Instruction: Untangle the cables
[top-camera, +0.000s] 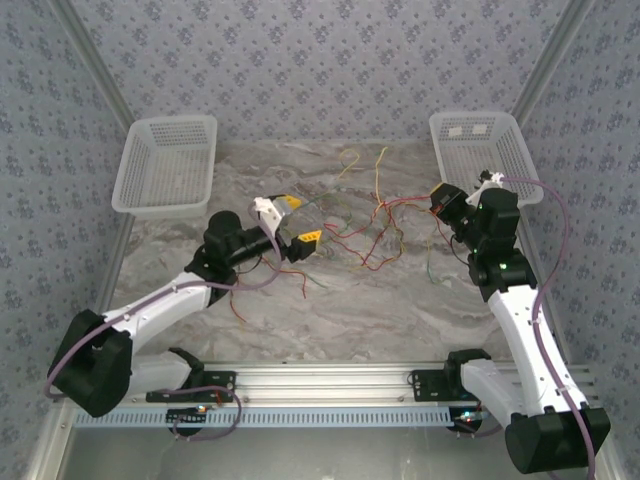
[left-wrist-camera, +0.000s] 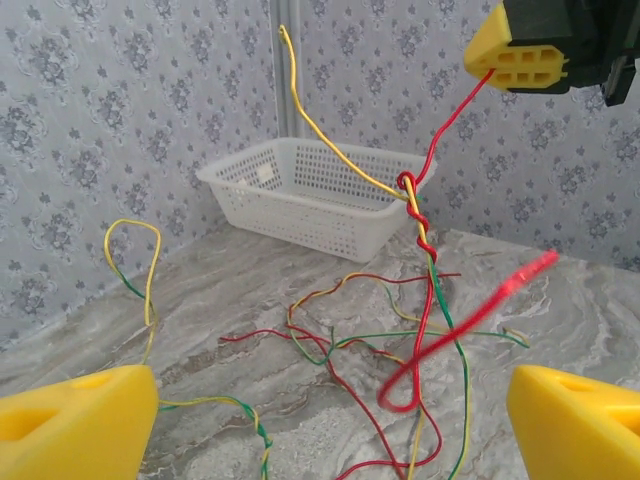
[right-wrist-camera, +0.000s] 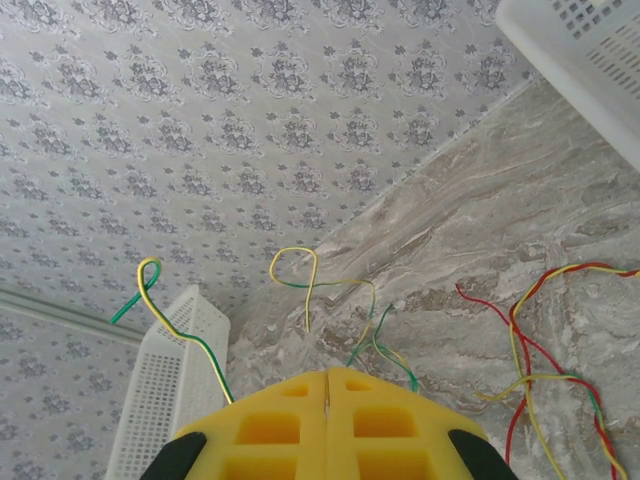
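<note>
Top external view: the cables (top-camera: 375, 235), hair-thin wavy wires in red, yellow and green, sprawl tangled on the grey-marbled desk (top-camera: 330, 320) just left of the right basket (top-camera: 485, 150); floral wallpaper covers the walls around. The left tool (top-camera: 297, 222) sits at the tangle's side away from that basket, pads spread wide. Left wrist view adds a twisted knot raised off the desk before that basket, a red strand running into the right tool (left-wrist-camera: 520, 50), whose pads are pressed together, pinching the cables
</note>
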